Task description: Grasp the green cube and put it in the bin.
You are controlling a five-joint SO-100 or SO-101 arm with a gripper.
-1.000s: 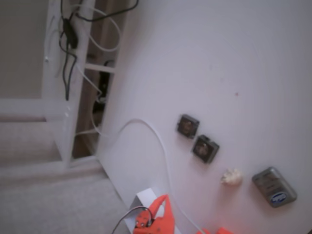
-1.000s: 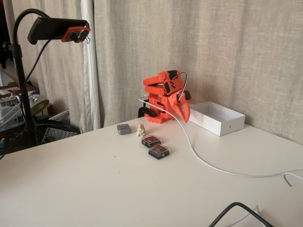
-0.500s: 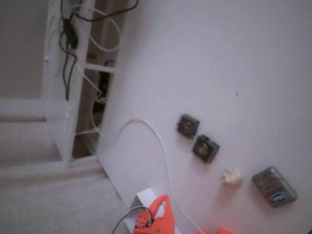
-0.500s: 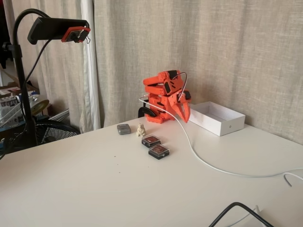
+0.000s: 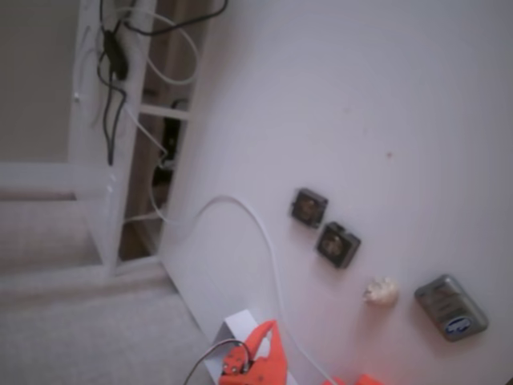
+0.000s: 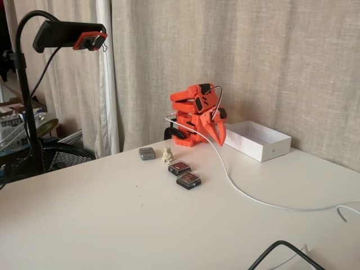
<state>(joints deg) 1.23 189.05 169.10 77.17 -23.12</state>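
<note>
No green cube is showing in either fixed view, so its direction from the gripper (image 6: 219, 136) cannot be told; the claw is hanging folded, seemingly clenched and empty, beside the bin (image 6: 264, 143) at centre-right.

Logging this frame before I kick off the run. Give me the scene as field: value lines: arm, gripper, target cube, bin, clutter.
arm: orange arm folded at table's rear
gripper: gripper points down, jaws together, empty
green cube: not visible in either fixed view
bin: white box beside the arm, looks empty
clutter: two dark square objects, small beige figurine, grey case
cable: white cable across the table
</note>
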